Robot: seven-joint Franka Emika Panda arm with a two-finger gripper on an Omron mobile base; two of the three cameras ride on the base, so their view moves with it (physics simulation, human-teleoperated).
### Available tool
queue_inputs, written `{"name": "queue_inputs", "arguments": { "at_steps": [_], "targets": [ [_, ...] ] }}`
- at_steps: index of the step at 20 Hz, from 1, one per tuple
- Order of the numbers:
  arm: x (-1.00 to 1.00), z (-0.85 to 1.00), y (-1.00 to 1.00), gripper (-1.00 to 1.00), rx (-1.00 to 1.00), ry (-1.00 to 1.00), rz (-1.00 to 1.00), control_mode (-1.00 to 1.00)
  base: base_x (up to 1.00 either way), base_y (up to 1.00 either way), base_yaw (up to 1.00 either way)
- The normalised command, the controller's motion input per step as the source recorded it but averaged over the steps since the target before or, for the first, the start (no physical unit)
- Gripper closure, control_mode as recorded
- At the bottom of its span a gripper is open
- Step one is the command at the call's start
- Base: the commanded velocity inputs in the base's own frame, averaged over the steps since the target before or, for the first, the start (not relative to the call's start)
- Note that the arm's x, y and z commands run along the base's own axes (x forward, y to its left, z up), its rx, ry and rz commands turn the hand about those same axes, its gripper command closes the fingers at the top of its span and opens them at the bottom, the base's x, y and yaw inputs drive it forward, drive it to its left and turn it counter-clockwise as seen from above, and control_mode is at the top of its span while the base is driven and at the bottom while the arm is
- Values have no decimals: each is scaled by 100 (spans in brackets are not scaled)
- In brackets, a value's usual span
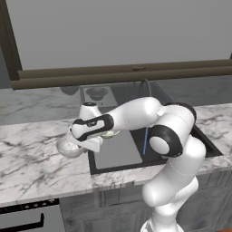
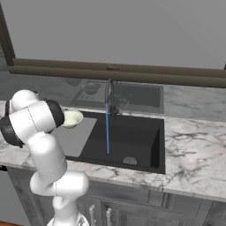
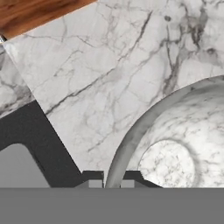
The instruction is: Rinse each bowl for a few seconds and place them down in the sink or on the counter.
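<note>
The pincer is closed tight on the rim of the speckled grey bowl, which sits on the white marble table just left of the black sink. The cream bowl is at the sink's left edge on the grey panel. A thin blue stream of water runs down from the tap into the sink.

A kitchen: marble-look counter, black sink with running tap, cabinet doors below.
</note>
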Motion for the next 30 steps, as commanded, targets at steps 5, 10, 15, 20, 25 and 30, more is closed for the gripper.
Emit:
{"name": "queue_inputs", "arguments": {
  "at_steps": [5, 10, 15, 20, 25, 30],
  "targets": [
    [-12, -20, 10, 100, -4, 0, 5, -100, 0, 0, 0],
    [-6, -16, 3, 100, -3, 0, 5, -100, 0, 0, 0],
    [-1, -18, 0, 100, -1, 0, 5, -100, 0, 0, 0],
    [-1, -22, 0, 100, 0, 1, 4, -100, 0, 0, 0],
    [0, -23, 0, 100, 0, 2, 4, -100, 0, 0, 0],
    [0, -8, 23, -100, 0, 3, 1, -100, 0, 0, 0]
  ]
}}
